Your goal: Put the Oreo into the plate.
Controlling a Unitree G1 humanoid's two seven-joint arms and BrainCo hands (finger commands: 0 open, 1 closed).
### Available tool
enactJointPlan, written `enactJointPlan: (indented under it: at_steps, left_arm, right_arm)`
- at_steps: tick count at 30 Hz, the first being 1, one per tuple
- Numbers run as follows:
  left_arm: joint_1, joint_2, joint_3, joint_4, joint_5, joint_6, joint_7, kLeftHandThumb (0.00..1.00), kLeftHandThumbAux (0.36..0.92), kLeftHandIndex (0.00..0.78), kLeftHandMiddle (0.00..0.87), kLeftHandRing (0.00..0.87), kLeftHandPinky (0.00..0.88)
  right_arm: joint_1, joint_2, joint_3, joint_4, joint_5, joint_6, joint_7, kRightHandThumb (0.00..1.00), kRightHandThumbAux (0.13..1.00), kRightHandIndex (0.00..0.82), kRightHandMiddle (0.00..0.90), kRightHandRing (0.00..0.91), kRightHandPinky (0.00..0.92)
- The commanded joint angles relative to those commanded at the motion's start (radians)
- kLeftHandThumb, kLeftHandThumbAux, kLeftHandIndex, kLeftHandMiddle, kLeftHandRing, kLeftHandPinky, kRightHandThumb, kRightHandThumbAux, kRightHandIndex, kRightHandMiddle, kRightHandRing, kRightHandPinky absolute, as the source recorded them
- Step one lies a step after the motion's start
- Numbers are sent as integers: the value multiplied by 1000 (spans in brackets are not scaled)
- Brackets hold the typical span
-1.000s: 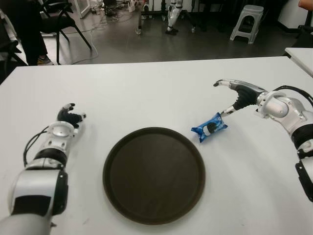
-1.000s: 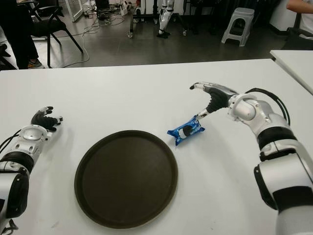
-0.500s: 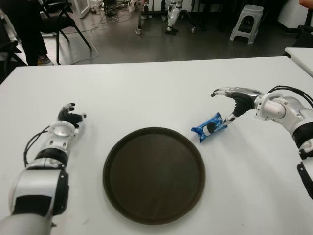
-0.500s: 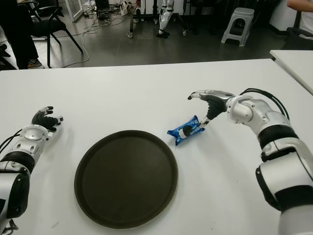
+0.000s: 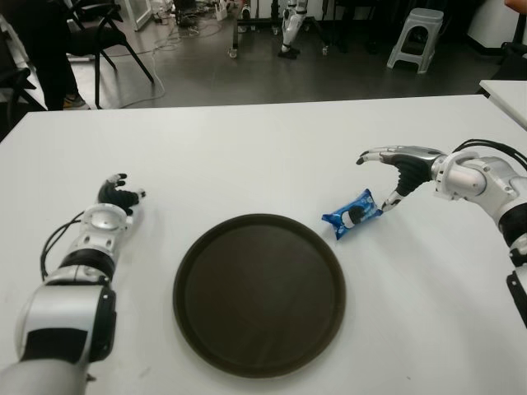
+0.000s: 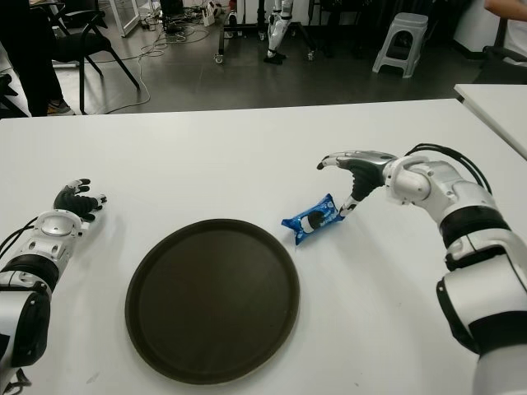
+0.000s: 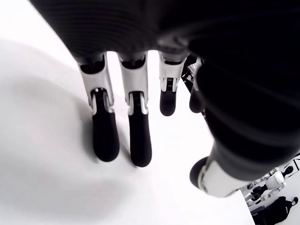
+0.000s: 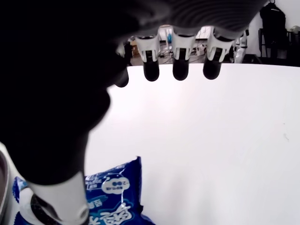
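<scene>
A blue Oreo packet (image 5: 352,214) lies on the white table (image 5: 272,156), just off the right rim of a round dark brown plate (image 5: 259,294). My right hand (image 5: 389,177) hovers at the packet's right end, open, fingers stretched out over it and the thumb tip pointing down beside its edge. In the right wrist view the Oreo packet (image 8: 110,194) shows under the thumb, with nothing clasped. The plate holds nothing. My left hand (image 5: 115,194) shows at the table's left, fingers relaxed over the bare tabletop.
Beyond the table's far edge are a dark floor with chairs (image 5: 99,33), cables and a grey stool (image 5: 416,37). Another white table corner (image 5: 506,90) shows at the right.
My right hand has come down and swung toward the packet's right end, its thumb now beside the wrapper. The packet, plate and left hand have not moved.
</scene>
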Motion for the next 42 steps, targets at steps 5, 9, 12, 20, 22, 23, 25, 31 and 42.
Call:
enactJointPlan:
  at_steps: [5, 9, 12, 20, 22, 23, 25, 31, 42]
  left_arm:
    - [-2, -1, -8, -1, 6, 2, 2, 199, 756, 98, 119, 145, 141]
    - [-2, -1, -13, -2, 7, 5, 3, 184, 754, 86, 119, 142, 130]
    - [-2, -1, -13, -3, 6, 4, 2, 182, 756, 86, 121, 142, 131]
    - [-5, -1, -16, -2, 8, 9, 1, 193, 749, 76, 113, 135, 124]
    - [-7, -1, -19, -2, 10, 12, 1, 205, 752, 74, 111, 132, 121]
    - [-7, -1, -19, -2, 10, 13, 1, 210, 753, 73, 110, 131, 120]
    - [-9, -3, -20, -4, 8, 18, -5, 209, 757, 70, 108, 130, 123]
    - [-8, -4, -18, -6, 1, 14, -7, 199, 762, 71, 108, 128, 129]
    - [-10, -7, -17, -9, 0, 13, -8, 200, 764, 76, 118, 138, 127]
  right_arm:
    - [5, 0, 13, -17, -15, -1, 12, 0, 831, 3, 0, 0, 22]
    - [7, 7, 29, -17, -31, 6, 1, 0, 850, 3, 0, 0, 15]
    - [6, 8, 34, -18, -30, 8, 2, 0, 843, 2, 0, 0, 10]
    - [7, 13, 39, -20, -29, 9, 6, 0, 832, 5, 0, 0, 8]
    - [6, 12, 43, -20, -34, 8, 4, 0, 828, 6, 0, 0, 9]
    - [6, 12, 44, -21, -35, 7, 3, 0, 826, 7, 0, 0, 9]
    - [4, 14, 52, -24, -43, 7, -1, 0, 829, 9, 2, 0, 13]
    - [3, 15, 65, -34, -51, 9, -3, 0, 834, 9, 5, 0, 18]
    - [3, 23, 61, -40, -34, 5, 36, 0, 862, 0, 0, 0, 24]
